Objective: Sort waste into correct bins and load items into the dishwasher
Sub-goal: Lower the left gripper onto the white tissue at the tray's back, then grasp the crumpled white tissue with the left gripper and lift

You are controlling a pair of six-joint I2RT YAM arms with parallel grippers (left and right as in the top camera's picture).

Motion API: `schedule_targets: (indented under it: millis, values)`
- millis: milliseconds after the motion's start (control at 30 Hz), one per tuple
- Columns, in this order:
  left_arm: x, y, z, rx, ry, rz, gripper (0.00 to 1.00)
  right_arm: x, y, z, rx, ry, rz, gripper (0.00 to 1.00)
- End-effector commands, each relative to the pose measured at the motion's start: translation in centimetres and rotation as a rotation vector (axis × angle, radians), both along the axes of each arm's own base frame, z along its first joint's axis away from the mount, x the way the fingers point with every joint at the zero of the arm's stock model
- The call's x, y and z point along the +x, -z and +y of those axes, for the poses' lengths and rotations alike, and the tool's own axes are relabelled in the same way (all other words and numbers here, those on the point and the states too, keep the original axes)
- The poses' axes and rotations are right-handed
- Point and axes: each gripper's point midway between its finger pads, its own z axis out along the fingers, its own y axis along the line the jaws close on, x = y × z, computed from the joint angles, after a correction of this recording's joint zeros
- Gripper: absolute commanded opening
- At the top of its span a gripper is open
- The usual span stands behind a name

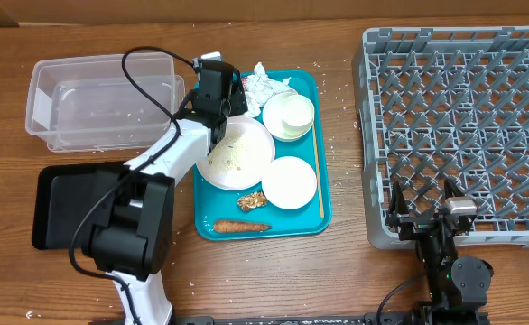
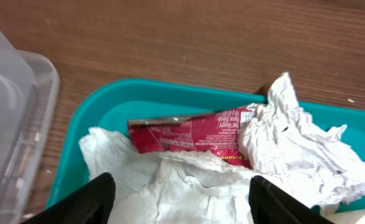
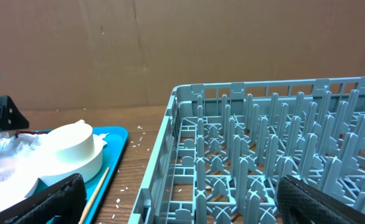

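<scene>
My left gripper (image 2: 182, 199) is open low over the teal tray's (image 2: 101, 102) far left corner, its fingers either side of a crumpled white napkin (image 2: 170, 180). Just beyond it lies a red wrapper (image 2: 189, 134), with a second napkin (image 2: 301, 149) to the right. From above, the left gripper (image 1: 231, 83) is beside the plate (image 1: 237, 153) strewn with rice. A brown lump (image 1: 252, 200) and a sausage-like stick (image 1: 242, 226) lie at the tray's near end. My right gripper (image 1: 424, 194) hangs open over the grey dish rack's (image 1: 463, 117) near left corner, holding nothing.
A clear tub (image 1: 102, 99) and a black tray (image 1: 66, 208) stand left of the teal tray. On the tray are a bowl (image 1: 289, 182), a cup inside another bowl (image 1: 289, 116), and a thin wooden stick (image 1: 317, 171). Rice grains dot the table.
</scene>
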Motion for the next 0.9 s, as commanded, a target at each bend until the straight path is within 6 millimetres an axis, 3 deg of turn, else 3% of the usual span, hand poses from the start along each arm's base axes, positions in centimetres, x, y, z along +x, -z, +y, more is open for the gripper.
schedule_targets:
  millis: [0,100,233,500,667,733,867]
  values:
    - [0.4,1.0,-1.0,-0.069,-0.022,0.010,0.72,0.0,0.2,0.1,-0.007,-0.001,-0.004,1.00]
    - [0.6,1.5,-1.2,-0.075,-0.017,0.012,0.72,0.0,0.2,0.1,-0.007,-0.001,-0.004,1.00]
    - [0.5,2.0,-1.2,-0.074,-0.020,0.018,0.64,0.0,0.2,0.1,-0.007,-0.001,-0.004,1.00]
    - [1.2,4.2,-1.5,-0.144,-0.072,0.024,0.72,0.0,0.2,0.1,-0.007,-0.001,-0.004,1.00]
    - [1.9,5.1,-1.9,-0.201,-0.091,0.006,0.71,0.0,0.2,0.1,-0.007,-0.001,-0.004,1.00]
    - [2.0,5.0,-2.3,-0.214,-0.079,-0.002,0.67,0.0,0.2,0.1,-0.007,-0.001,-0.004,1.00]
    - [2.1,4.9,-2.3,-0.216,-0.078,-0.007,0.43,0.0,0.2,0.1,-0.007,-0.001,-0.004,1.00]
